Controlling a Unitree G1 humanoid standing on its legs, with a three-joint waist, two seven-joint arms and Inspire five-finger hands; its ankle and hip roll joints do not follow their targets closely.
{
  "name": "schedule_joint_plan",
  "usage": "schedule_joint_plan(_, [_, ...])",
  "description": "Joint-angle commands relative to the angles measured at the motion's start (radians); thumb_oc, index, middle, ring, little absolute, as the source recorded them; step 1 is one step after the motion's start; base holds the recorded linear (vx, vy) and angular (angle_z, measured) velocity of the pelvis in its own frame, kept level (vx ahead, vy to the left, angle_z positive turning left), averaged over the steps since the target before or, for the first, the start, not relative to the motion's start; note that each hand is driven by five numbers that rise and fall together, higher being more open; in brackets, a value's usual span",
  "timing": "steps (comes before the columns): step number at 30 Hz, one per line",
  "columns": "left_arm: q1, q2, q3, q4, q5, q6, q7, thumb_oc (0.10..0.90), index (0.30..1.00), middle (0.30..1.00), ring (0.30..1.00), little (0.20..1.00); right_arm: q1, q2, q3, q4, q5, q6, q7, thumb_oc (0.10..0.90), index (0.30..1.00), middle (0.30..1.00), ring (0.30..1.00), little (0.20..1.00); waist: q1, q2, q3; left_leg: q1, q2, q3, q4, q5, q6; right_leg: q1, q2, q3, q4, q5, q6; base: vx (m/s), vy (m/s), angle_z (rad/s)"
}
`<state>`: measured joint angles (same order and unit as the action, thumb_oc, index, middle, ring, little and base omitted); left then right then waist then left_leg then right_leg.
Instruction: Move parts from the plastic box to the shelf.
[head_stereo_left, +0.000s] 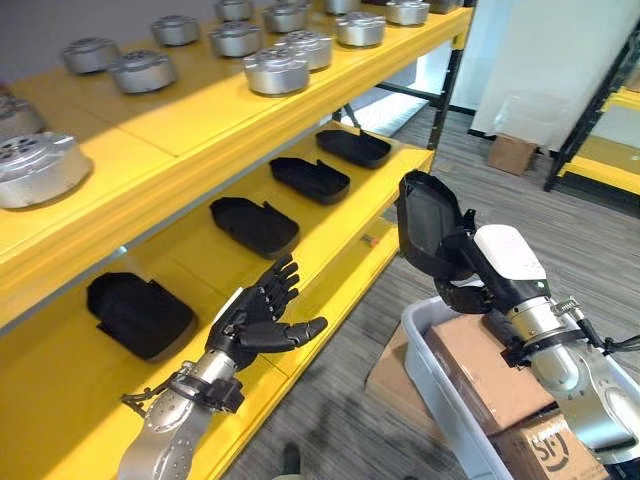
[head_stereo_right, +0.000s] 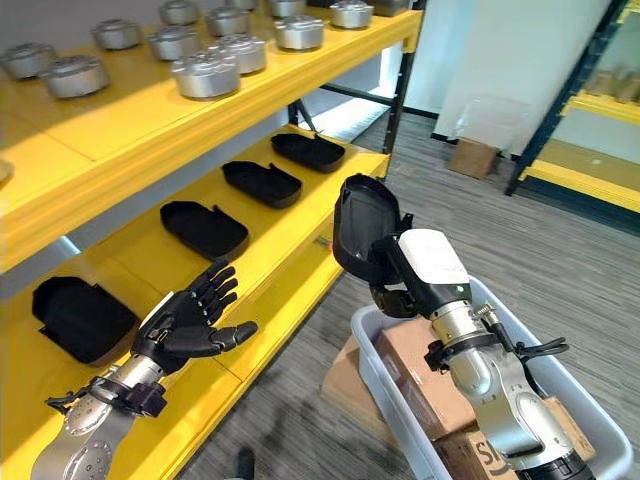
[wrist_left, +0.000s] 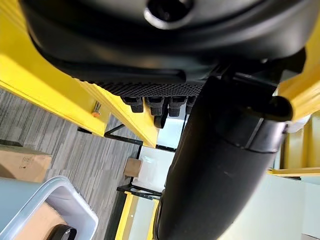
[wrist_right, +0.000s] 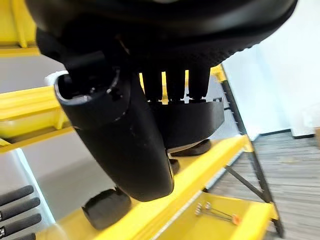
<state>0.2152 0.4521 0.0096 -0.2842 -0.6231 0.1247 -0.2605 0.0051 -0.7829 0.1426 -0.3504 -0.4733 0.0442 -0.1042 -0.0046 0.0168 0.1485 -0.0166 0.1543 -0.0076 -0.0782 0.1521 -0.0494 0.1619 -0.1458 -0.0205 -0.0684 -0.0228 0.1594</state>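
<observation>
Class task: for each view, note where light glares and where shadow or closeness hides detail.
Left eye view: glare on the silver parts and upper shelf; black trays lie in shadow. Right wrist view: the right hand looms dark and soft over the black part.

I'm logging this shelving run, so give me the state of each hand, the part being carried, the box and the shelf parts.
left hand: open, empty, over the lower shelf
right hand: shut on black part
black part: held upright, above the floor
plastic box: open, holds cardboard cartons
shelved black parts: lying flat in a row
</observation>
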Motion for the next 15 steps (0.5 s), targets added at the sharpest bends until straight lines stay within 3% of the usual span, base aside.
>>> schedule_joint_plan(1, [-0.117, 0.044, 0.051, -0.102, -0.063, -0.120, -0.047, 0.900, 1.000, 1.000, 1.000, 1.000, -0.135, -0.013, -0.086, -0.141, -0.071, -0.063, -0.158, 0.400, 0.300, 0.300, 0.300, 0.300, -0.023, -0.049, -0.015, 0.098, -0.067, 0.026, -0.009, -0.125, 0.011, -0.059, 0.125, 0.004, 0.115, -0.025, -0.108, -0.03, -0.071, -0.01])
schedule_joint_plan(15, [-0.199, 0.054, 0.062, -0.151, -0.042, -0.234, -0.003, 0.900, 1.000, 1.000, 1.000, 1.000, -0.240, -0.005, -0.020, -0.145, -0.065, -0.115, -0.151, 0.400, 0.300, 0.300, 0.300, 0.300, -0.004, -0.030, 0.038, 0.054, -0.039, -0.044, 0.016, -0.074, -0.011, -0.073, 0.165, 0.008, 0.233, -0.105, -0.158, -0.03, -0.080, 0.08])
